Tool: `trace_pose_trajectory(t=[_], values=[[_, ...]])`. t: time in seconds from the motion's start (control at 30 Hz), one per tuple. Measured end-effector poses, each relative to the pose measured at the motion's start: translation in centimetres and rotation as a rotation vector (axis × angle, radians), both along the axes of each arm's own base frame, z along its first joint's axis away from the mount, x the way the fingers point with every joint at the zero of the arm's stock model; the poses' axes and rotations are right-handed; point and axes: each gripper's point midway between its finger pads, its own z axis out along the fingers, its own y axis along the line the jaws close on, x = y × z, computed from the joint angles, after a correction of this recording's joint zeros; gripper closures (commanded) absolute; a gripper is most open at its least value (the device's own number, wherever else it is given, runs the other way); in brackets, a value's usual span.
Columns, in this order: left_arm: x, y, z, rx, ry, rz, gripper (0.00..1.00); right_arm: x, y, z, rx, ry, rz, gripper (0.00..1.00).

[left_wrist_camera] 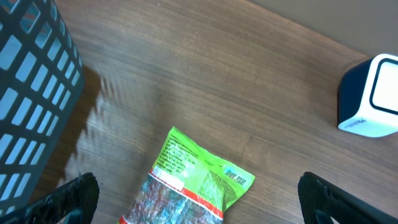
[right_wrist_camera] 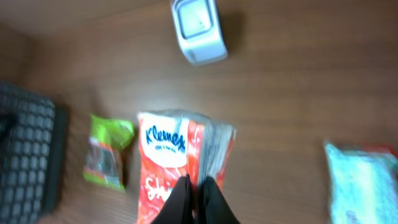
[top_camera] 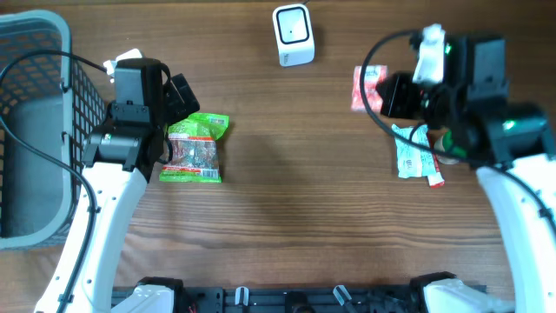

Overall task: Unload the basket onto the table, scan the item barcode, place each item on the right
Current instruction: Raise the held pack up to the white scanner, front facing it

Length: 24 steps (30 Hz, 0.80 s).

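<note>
Kleenex tissue pack (right_wrist_camera: 177, 155), red, "Kleenex" legible, pinched tight by right gripper (right_wrist_camera: 198, 190) near scanner (right_wrist_camera: 199, 28); left gripper (left_wrist_camera: 199, 199) splayed wide, grasping nothing.

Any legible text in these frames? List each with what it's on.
"Kleenex": on the red-and-white soft tissue pack; the word beneath starts "Sh", rest unreadable.
Green plastic snack bag: print too small to read.
White plastic packet with green and red print: blurred.
White box-shaped scanner: small brand text visible on its side.

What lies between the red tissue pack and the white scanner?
Nothing: only bare table lies between the tissue pack and the scanner, as the right wrist view shows.
</note>
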Motion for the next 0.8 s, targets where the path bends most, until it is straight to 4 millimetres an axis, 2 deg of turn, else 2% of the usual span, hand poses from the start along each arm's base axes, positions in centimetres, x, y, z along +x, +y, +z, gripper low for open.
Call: trace_pose_trajectory(t=[0.1,0.2,0.3,0.43,0.6,0.8], values=[[0.0,0.0,0.0,0.000,0.001,0.000,0.00,1.4,0.7,3.3,-0.058,0.011,0.001,0.96],[0.0,0.0,0.0,0.000,0.000,0.000,0.00,4.6,1.9,5.1,-0.118,-0.039,0.003,0.96],[0.0,0.0,0.0,0.000,0.001,0.000,0.00,7.6,3.2,4.6,-0.200,-0.080,-0.005,0.95],[0.0,0.0,0.0,0.000,0.000,0.000,0.00,10.7,5.5,1.9,-0.325,-0.108,0.009,0.96],[0.0,0.0,0.0,0.000,0.001,0.000,0.00,14.4,9.1,-2.8,-0.518,-0.159,0.067,0.96],[0.0,0.0,0.0,0.000,0.001,0.000,0.00,18.2,12.0,-7.7,-0.723,-0.233,0.106,0.96]])
